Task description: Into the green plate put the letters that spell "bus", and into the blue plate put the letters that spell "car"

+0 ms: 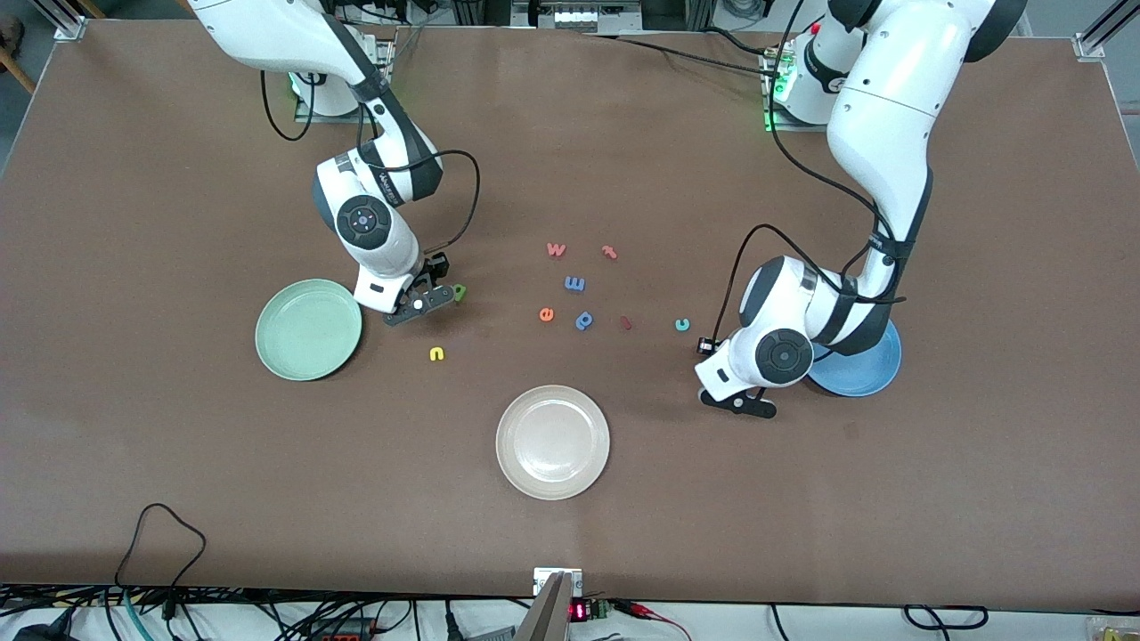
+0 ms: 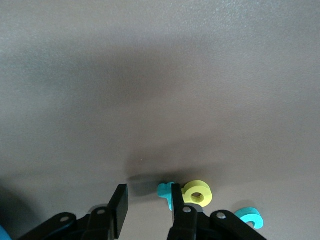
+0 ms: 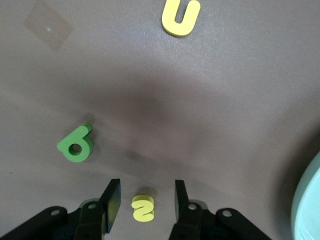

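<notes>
My right gripper (image 1: 419,304) (image 3: 145,187) hangs open beside the green plate (image 1: 308,329) (image 3: 307,212). The yellow "s" (image 3: 143,208) lies on the table between its fingers, untouched. Close by lie the dark green "b" (image 1: 460,291) (image 3: 76,145) and the yellow "u" (image 1: 436,354) (image 3: 180,16). My left gripper (image 1: 737,402) (image 2: 147,192) is open beside the blue plate (image 1: 859,369), with nothing between its fingers. One finger partly covers the teal "r" (image 2: 164,191), and the yellow "a" (image 2: 197,193) lies next to it. A curved teal piece (image 2: 249,217) shows past it. A teal "c" (image 1: 682,324) lies toward the loose letters.
A cream plate (image 1: 552,442) sits nearer the front camera, mid-table. Loose letters lie between the arms: pink "w" (image 1: 556,249), red "t" (image 1: 609,252), blue "m" (image 1: 574,284), orange "e" (image 1: 546,313), blue "p" (image 1: 583,320) and a dark red piece (image 1: 626,322).
</notes>
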{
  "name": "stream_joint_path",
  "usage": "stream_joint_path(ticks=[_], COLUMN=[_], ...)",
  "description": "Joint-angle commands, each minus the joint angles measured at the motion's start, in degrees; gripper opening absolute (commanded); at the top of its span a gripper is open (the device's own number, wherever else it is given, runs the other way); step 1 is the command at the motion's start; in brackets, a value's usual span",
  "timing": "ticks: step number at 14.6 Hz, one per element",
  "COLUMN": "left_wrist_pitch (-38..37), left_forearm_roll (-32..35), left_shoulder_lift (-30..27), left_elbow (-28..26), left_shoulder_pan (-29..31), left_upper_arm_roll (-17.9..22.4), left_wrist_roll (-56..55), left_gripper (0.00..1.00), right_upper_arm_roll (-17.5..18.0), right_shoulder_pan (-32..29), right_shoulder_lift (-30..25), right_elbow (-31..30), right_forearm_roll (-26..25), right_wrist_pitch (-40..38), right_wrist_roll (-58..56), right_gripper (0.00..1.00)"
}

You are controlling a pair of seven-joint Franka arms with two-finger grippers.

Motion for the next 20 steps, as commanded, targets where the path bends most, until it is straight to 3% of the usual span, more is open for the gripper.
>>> stream_joint_path(ticks=[1, 7, 14, 20], left_wrist_pitch=[0.77, 2.45, -0.88, -2.12], left_forearm_roll=[-0.54, -0.19, 0.25, -0.45], left_shoulder_lift=[0.88, 0.71, -1.04, -2.72], left_elbow=[0.44, -0.88, -1.32, -1.14], left_shoulder_pan=[-0.28, 0.60, 3.32, 3.06], left_upper_arm_roll=[0.26, 0.35, 0.35, -1.67], left_wrist_roll=[-0.47, 0.67, 3.14, 2.26], left_gripper=[0.42, 0.40, 0.40, 0.35], right_upper_arm_roll=[0.09, 0.09, 0.18, 0.09], right_shoulder_pan=[-0.30, -0.30, -0.30, -0.38], right_shoulder_lift=[-0.20, -0.20, -0.20, -0.20], right_elbow=[-1.02, -3.91, -5.32, -5.24], right_forearm_roll=[-0.86, -0.86, -0.86, -0.86], right_wrist_pitch=[0.90, 2.38, 4.42, 4.42], right_wrist_roll=[-0.65, -0.47, -0.56, -0.56], right_gripper=[0.52, 0.52, 0.51, 0.11])
